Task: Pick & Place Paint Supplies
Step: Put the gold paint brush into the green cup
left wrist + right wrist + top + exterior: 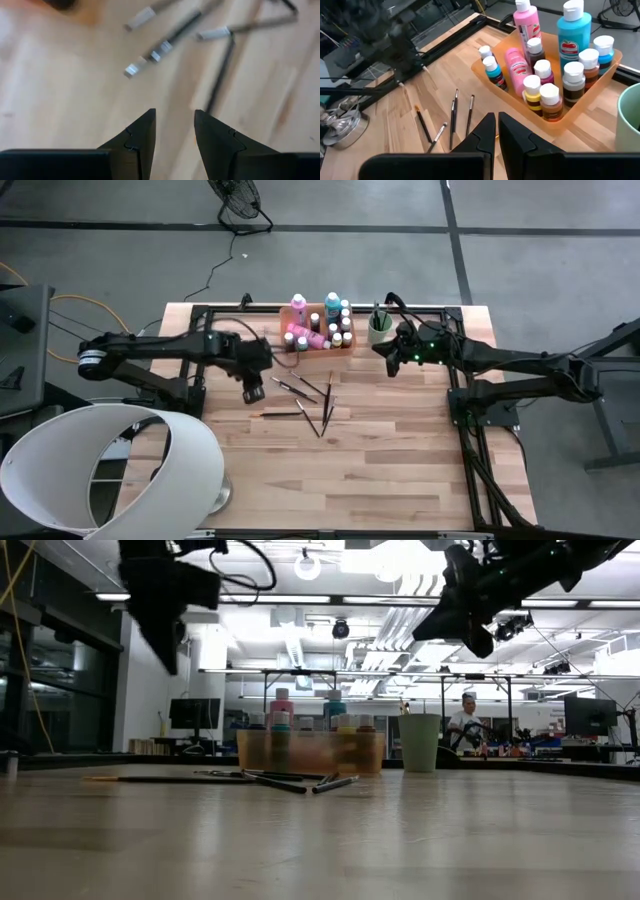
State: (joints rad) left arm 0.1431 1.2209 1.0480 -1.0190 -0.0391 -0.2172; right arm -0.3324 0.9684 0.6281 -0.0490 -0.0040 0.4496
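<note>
Several thin dark-handled paintbrushes lie scattered flat on the wooden table, left of its middle. Small paint bottles with white caps, pink, teal and brown, stand in the orange tray at the far edge. Right of the tray stands the light green cup with dark handles sticking out. My left gripper hovers open above the table, just left of the brushes. My right gripper is shut and empty, raised near the cup.
A large white lamp shade covers the table's near left corner. Black frame rails run along the table's right and far sides. Bare wood lies near of the brushes. A person sits in the room far behind.
</note>
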